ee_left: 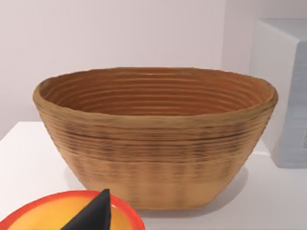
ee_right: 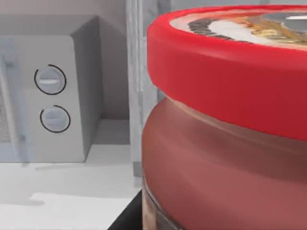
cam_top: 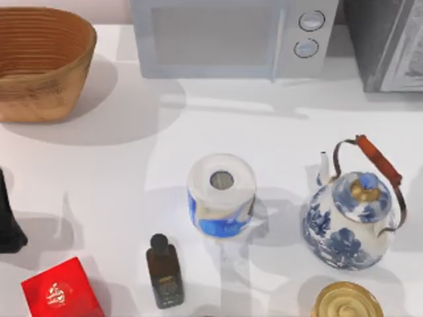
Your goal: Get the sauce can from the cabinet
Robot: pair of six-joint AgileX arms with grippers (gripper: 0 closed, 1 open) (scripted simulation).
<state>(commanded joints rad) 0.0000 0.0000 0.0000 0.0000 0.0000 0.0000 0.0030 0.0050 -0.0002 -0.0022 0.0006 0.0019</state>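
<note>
The red-lidded, reddish-sided sauce can (ee_right: 225, 124) sits close against the right wrist camera, beside the dark grey cabinet (cam_top: 386, 43) at the desk's (cam_top: 218, 125) far right corner.

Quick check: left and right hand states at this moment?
Left hand: cannot be told; it sits at the left edge of the table.
Right hand: cannot be told; the sauce can is very close in its wrist view.

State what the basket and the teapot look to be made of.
Basket: woven wicker or rattan by its look, matte tan, shown by ridged coils ringing its walls. Teapot: likely glazed ceramic, glossy white with blue floral painting; its dark hoop handle looks like metal with an orange grip.
</note>
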